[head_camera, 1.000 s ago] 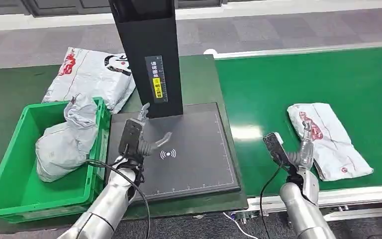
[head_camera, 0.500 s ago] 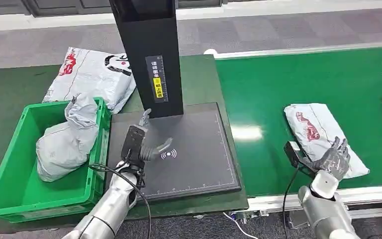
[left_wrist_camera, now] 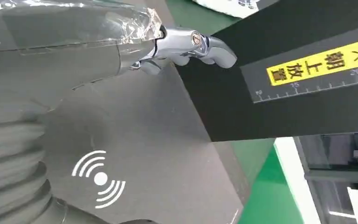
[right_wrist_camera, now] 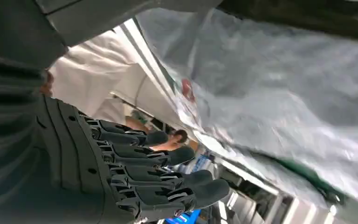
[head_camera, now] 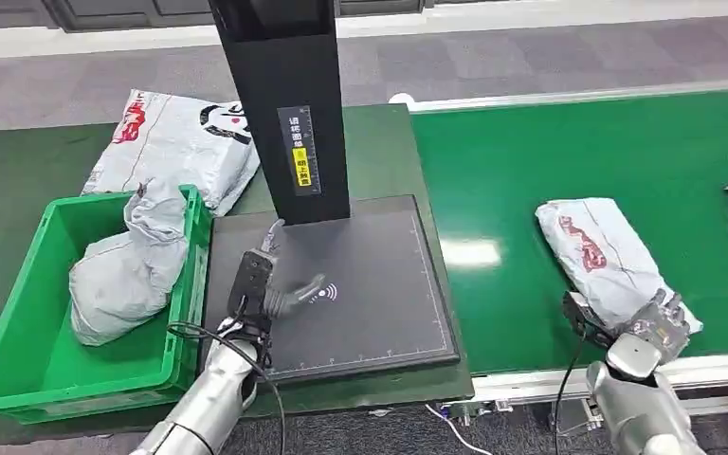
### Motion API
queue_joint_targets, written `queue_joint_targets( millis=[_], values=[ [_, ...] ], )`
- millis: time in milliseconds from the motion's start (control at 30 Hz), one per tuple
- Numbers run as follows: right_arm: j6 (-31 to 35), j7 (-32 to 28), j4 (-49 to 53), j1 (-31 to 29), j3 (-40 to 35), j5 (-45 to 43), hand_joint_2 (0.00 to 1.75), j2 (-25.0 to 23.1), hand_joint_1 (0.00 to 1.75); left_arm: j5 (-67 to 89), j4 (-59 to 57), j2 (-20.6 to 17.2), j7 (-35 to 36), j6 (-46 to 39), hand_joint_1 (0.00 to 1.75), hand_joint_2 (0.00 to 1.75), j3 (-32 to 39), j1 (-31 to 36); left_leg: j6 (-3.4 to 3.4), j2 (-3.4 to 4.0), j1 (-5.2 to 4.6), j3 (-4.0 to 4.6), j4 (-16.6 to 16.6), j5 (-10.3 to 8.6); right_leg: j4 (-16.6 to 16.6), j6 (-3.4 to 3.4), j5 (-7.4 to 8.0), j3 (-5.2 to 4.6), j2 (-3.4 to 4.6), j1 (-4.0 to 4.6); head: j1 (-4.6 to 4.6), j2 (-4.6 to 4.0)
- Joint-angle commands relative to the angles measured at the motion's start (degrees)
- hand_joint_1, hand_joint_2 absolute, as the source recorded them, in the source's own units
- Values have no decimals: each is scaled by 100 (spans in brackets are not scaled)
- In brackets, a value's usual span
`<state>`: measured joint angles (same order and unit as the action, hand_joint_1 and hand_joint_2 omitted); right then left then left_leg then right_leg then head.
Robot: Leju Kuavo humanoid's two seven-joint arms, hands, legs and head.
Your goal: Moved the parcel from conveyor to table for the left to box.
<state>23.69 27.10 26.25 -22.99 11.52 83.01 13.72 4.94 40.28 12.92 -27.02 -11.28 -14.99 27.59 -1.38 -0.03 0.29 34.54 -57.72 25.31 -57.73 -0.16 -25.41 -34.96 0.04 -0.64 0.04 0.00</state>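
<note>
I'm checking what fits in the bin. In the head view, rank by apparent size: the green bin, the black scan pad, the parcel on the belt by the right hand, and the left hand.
1. Black scan pad and green bin: too alike to rank.
2. Parcel on the belt.
3. Left hand, smallest.

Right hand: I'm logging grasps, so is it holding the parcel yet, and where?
Cannot be told: the right hand is at the parcel's near end, fingers apart.
</note>
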Motion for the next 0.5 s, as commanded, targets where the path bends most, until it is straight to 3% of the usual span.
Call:
queue_joint_targets(
  millis=[33,200,233,367,500],
  values=[
    [-1262,-385,-588,-410,729,-205,175,205,0,38,14,-156,-7,125,0,175,290,-72,4,2,0,-12,4,3,7,1,0,13,1,1,-2,0],
    [-1311,-420,-591,-409,732,-214,175,197,0,38,21,-151,-7,131,0,175,294,-71,23,-5,2,-32,6,10,16,16,-8,44,-14,3,-2,0],
    [-1498,-677,-621,-431,844,-396,175,171,175,50,22,-152,1,122,0,175,299,-74,25,-9,1,-33,4,9,12,16,-9,46,-20,1,-2,0],
    [-2370,-1304,-737,-486,980,-775,175,318,175,48,-73,-171,-34,139,0,175,335,-48,30,-17,1,-32,4,7,11,19,-8,48,-28,-7,-2,0],
    [-2414,-1389,-805,-798,871,-794,175,356,175,-26,-79,-187,-110,18,0,175,452,-115,36,-9,-1,-41,2,5,16,25,-3,56,-18,-10,-2,0]
  ],
)
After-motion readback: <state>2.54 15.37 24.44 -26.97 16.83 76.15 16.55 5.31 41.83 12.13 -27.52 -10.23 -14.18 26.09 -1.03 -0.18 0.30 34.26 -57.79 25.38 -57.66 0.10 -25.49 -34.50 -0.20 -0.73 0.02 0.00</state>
